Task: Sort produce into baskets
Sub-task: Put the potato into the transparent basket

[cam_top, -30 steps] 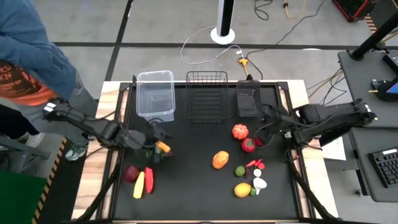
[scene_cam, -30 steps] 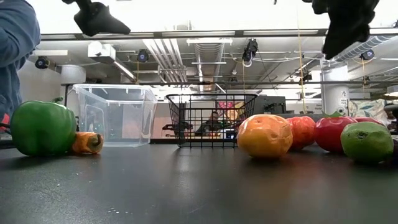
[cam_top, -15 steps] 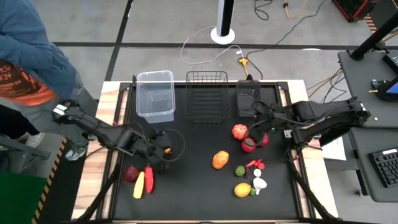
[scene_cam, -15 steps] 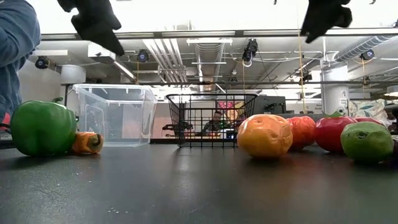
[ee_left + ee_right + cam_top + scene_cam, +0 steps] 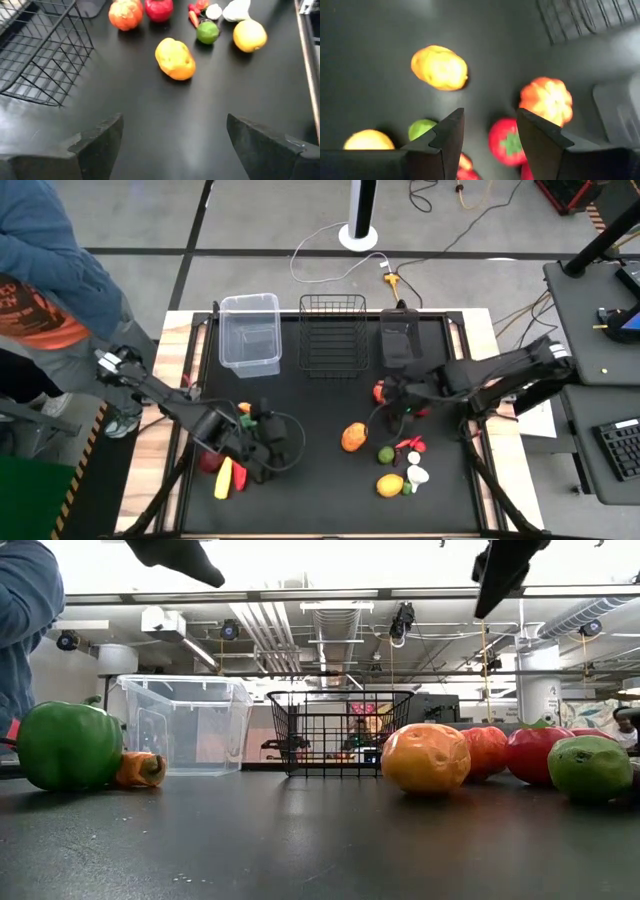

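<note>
Hovering open-fingered, left hand (image 5: pixel 172 142) faces bare table (image 5: pixel 150 110) before wire basket (image 5: pixel 40 55).

- Clear plastic tub (image 5: pixel 250 332), rectangular, upright, at the far left of the black mat
- Black wire-mesh basket (image 5: pixel 332 333), upright, just right of the tub
- Smaller dark smoky bin (image 5: pixel 398 337), right of the wire basket
- Orange-yellow rounded fruit (image 5: pixel 353 437), lying near the mat's middle
- Ribbed orange-red tomato (image 5: pixel 125 13) and a red tomato with green top (image 5: pixel 507 142), close together toward the smoky bin
- Small green lime (image 5: pixel 386 454), with a yellow lemon (image 5: pixel 390 485) and white pieces (image 5: pixel 417 475) nearby
- Green bell pepper (image 5: pixel 68 746) touching a small orange carrot piece (image 5: pixel 140 769), on the left side
- Yellow banana-shaped piece (image 5: pixel 223 478) beside a red chilli (image 5: pixel 239 473), near the front left
</note>
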